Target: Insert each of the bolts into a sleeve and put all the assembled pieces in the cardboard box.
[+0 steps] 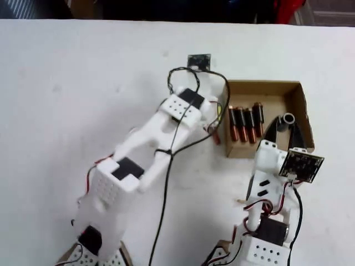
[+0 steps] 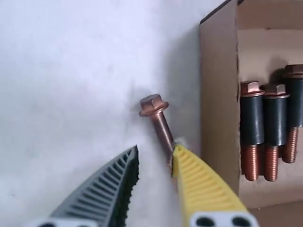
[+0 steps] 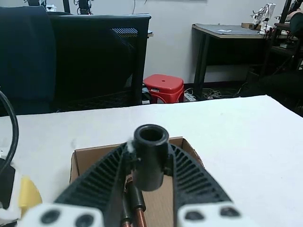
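Left end effector point(image 2: 155, 151) fingers apart, low over white tabletop point(image 2: 71, 71). Loose copper bolt point(image 2: 158, 120) touches yellow finger, just outside cardboard box point(image 2: 218, 94) wall. Right end effector point(image 3: 150, 147) clamped on upright black sleeve point(image 3: 150, 163) above box. Four assembled pieces point(image 1: 244, 124) lie inside box, beside that wall.

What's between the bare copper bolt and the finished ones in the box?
Only a wall of the cardboard box separates the bolt from the sleeved bolts; the left wrist view shows it.

White table point(image 1: 66, 83) w/ cardboard box point(image 1: 260, 83); loose bolt point(image 2: 159, 124) lying just beside box wall.
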You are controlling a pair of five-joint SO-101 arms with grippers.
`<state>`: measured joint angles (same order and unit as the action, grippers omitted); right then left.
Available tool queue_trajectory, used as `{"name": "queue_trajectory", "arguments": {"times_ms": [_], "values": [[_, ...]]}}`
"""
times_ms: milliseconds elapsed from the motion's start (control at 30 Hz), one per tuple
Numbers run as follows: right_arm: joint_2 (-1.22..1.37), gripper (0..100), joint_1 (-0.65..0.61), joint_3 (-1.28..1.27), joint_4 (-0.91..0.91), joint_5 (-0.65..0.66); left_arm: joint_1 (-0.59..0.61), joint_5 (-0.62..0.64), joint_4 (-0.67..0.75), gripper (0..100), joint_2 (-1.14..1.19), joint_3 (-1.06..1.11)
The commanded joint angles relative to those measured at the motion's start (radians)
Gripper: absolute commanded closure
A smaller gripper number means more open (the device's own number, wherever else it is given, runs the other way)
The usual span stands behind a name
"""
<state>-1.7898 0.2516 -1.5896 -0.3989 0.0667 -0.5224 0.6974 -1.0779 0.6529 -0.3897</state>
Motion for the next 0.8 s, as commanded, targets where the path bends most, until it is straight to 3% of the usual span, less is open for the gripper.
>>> {"name": "queue_trajectory", "arguments": {"times_ms": [0, 200, 433, 767], "values": [[-0.012, 98.1, 0.005, 0.008, 0.03, 0.011, -0.013, 0.11, 0.06, 84, -0.007, -0.041], [-0.012, 98.1, 0.005, 0.008, 0.03, 0.011, -0.004, 0.18, 0.135, 84, -0.007, 0.02], [-0.012, 98.1, 0.005, 0.008, 0.03, 0.011, -0.004, 0.351, 0.236, 84, -0.008, 0.129], [-0.012, 98.1, 0.005, -0.009, 0.033, 0.011, -0.008, 0.42, 0.344, 84, 0.012, 0.181]]}}
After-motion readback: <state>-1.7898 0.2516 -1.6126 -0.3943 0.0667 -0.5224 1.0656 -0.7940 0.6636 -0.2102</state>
